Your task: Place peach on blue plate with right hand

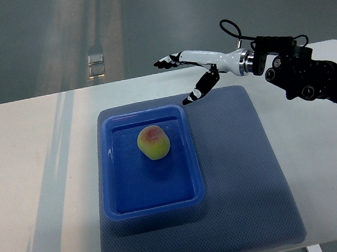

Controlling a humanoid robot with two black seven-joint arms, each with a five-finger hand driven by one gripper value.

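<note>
Robotics lab, plain white table (31, 154) with a blue mat (241, 172), bare grey floor (36, 37) behind

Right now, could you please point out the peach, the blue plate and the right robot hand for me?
peach (153, 143), top view, on the middle of the fruit.
blue plate (122, 189), top view, on its bare floor, left of centre.
right robot hand (201, 64), top view, on the white palm, fingers spread, holding nothing.

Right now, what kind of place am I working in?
Probably a lab or test bench: a plain white table on a bare grey floor, with only a blue mat, a blue tray holding a peach, and the right robot hand open above it.
</note>
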